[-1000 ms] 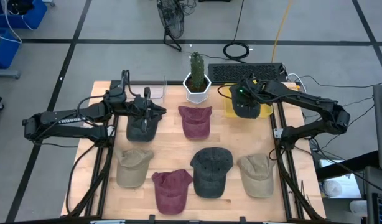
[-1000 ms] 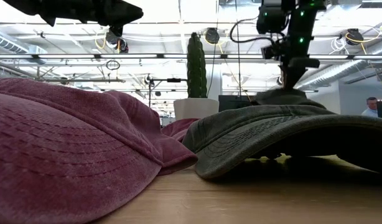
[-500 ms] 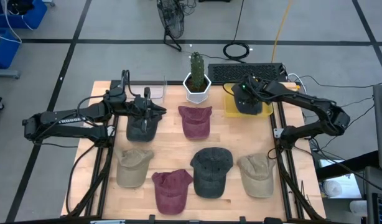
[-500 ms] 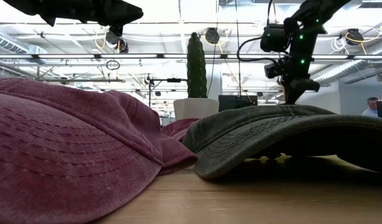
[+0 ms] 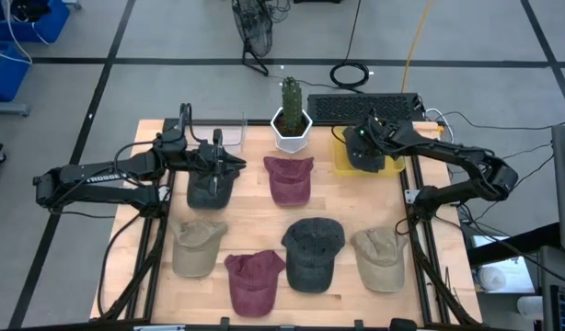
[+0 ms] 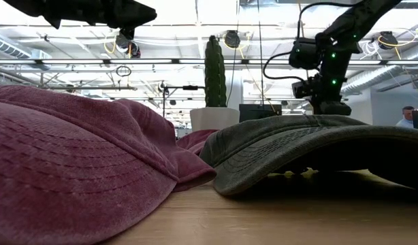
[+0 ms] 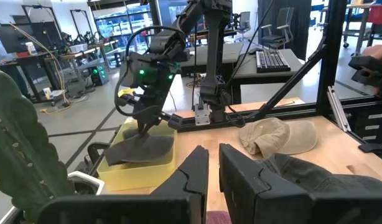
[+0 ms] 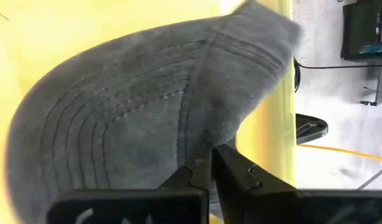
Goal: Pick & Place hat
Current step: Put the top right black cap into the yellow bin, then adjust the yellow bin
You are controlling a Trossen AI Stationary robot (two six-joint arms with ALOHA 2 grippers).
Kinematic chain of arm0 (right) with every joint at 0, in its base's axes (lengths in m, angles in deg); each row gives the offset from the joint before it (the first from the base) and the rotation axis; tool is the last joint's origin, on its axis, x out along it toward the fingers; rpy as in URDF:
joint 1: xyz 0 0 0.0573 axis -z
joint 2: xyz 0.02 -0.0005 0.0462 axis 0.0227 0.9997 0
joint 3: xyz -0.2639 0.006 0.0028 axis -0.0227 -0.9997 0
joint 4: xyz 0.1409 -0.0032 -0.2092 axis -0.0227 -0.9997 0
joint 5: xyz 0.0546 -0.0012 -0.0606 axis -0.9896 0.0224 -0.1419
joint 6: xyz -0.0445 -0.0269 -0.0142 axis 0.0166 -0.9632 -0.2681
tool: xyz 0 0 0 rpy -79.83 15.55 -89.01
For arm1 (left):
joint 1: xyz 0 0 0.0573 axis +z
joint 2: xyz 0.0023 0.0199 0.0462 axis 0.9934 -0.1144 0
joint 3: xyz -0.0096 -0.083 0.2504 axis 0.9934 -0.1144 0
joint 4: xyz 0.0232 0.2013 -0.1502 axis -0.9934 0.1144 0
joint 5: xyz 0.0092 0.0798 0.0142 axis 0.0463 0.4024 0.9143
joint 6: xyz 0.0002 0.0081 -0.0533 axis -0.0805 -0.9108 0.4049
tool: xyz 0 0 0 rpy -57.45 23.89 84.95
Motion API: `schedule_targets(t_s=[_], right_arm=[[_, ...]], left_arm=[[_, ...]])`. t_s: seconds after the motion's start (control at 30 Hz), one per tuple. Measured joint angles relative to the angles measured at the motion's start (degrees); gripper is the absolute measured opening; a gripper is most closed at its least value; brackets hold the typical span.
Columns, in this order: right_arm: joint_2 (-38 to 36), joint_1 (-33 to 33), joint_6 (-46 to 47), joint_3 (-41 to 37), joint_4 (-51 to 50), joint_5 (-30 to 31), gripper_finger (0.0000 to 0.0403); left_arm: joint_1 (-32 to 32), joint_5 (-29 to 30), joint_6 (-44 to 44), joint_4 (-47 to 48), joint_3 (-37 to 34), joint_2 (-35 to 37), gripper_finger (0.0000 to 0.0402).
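Since the earlier frame, the dark grey hat (image 5: 367, 158) is no longer hanging above the yellow bin (image 5: 340, 157); it is now lying inside it. At left, the left gripper (image 5: 237, 163) is hovering over another dark hat (image 5: 209, 189) on the worktop (image 5: 255, 221), fingers nearly pressed together, holding nothing. At right, the right gripper (image 7: 145, 122) is touching the binned hat's crown, its fingers (image 8: 236, 167) close together against the fabric.
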Motion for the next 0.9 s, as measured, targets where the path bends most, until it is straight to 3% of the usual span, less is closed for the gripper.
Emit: schedule_targets(t_s=[0.2, 0.47, 0.7, 0.8, 0.9], right_arm=[[0.0, -0.04, 0.48, -0.55, 2.0, 4.43, 0.0038], [-0.34, -0.28, 0.84, -0.55, 2.34, 4.64, 0.0071], [-6.3, -3.23, 4.45, -0.55, 2.32, 4.58, 0.0088], [-10.61, -5.87, 9.79, -0.55, 1.67, 0.72, 0.0093], [-14.74, -8.59, 16.79, -0.53, -0.7, -9.99, 0.0094]], left_arm=[[0.0, 0.0, 0.01, 0.0, 0.0, 0.01, 0.0047], [0.0, 0.0, 0.07, 0.0, 0.0, 0.0, 0.0047], [0.0, 0.01, -0.2, 0.46, -0.02, 0.01, 0.0047], [0.0, 0.02, -1.16, 1.07, -0.02, 0.01, 0.0047], [-0.02, 1.32, -1.42, 1.09, -0.02, 0.0, 0.0047]])
